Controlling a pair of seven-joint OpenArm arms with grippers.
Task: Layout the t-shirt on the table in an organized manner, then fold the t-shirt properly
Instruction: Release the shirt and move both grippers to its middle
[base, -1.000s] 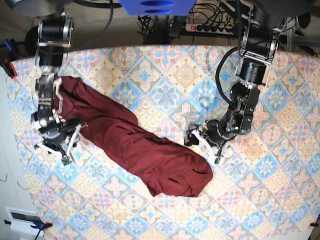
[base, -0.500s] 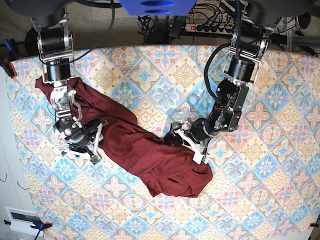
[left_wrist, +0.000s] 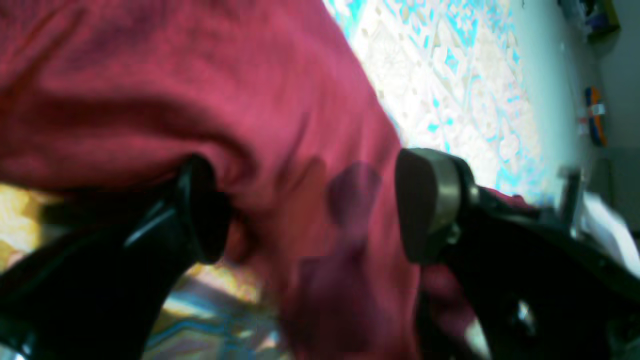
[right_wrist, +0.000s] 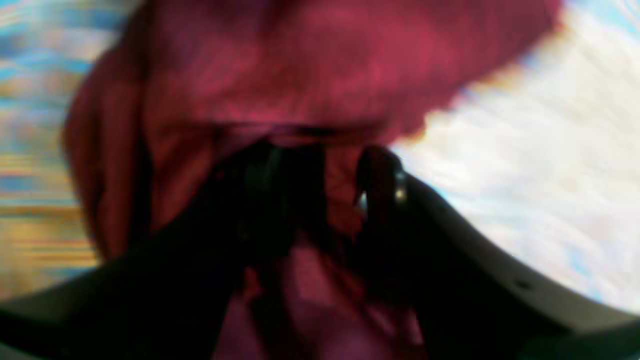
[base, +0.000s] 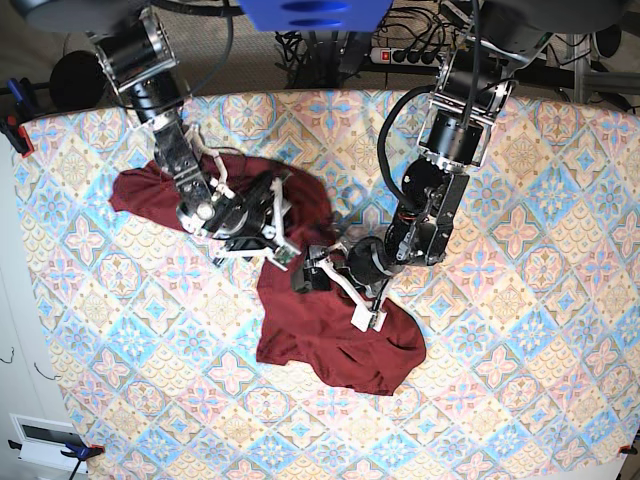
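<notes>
- The t-shirt (base: 320, 320) lies bunched across the middle of the surface (base: 520, 350), trailing toward ten o'clock.
- Right tool (base: 262, 226) reaches in from eleven o'clock, part open over the cloth.
- Left tool (base: 335, 285), arm bent down from one o'clock, stands wide astride a ridge.
</notes>
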